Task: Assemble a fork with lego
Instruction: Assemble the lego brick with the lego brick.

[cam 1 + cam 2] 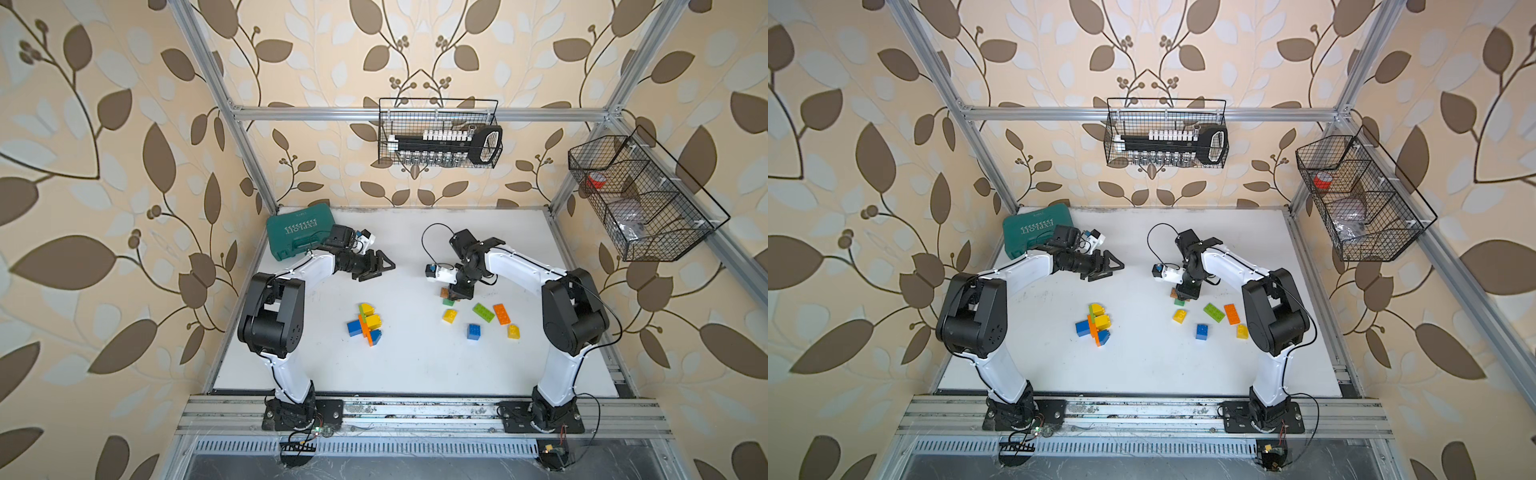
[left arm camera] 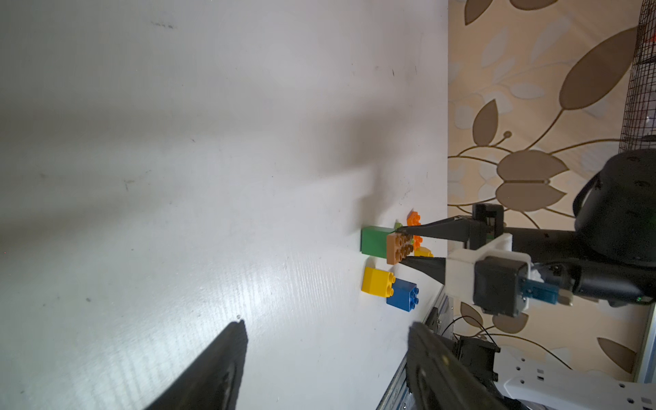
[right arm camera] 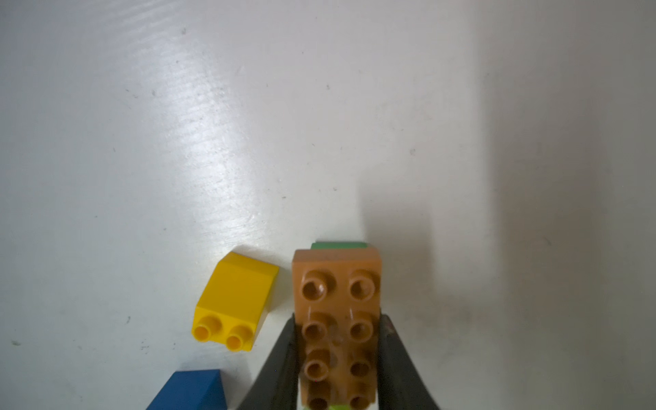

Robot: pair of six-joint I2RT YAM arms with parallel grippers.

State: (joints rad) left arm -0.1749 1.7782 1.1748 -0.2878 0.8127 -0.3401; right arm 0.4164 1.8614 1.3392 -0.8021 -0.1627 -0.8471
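Note:
My right gripper is shut on a brown lego brick, studs facing the wrist camera, just above a small green brick. Both top views show this grip right of centre. Loose lego lies near it: a yellow brick, a long green one, a long orange one, a blue one and another yellow. A joined cluster of yellow, orange, blue and green bricks lies left of centre. My left gripper hangs open and empty behind the cluster.
A teal tool case sits at the back left corner, beside the left arm's wrist. Wire baskets hang on the back wall and on the right frame. Aluminium frame posts edge the white table.

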